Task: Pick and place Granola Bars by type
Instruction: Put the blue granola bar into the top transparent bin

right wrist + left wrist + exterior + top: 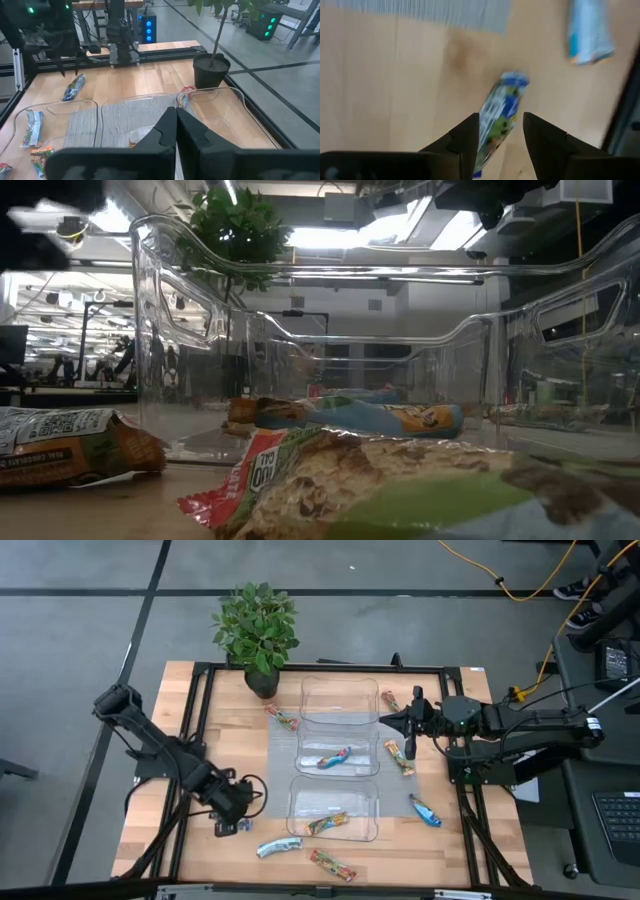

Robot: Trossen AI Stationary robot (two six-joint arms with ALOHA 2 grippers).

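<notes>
A: Dark fingers of the left gripper (501,137) are standing part open, hovering above a blue-and-green wrapped bar (500,117) that is lying on the wooden table (150,820). The pads are not touching the wrapper.

B: Where is that gripper sitting on the table?

A: It is hovering near the table's front left edge, beside the nearest clear tray (333,809). A blue-silver bar (278,846) is lying just past it, and a red multicoloured bar (332,863) is resting beyond that, at the front edge.

B: What is the right arm doing?

A: The right gripper (175,116) is pinched fully closed, holding nothing, and is hanging above the far end of the middle tray (338,744).

B: And the other bars?

A: One is lying inside the nearest tray, one inside the middle tray, and several are lying scattered around the trays. A potted plant (257,628) is standing at the back.
</notes>
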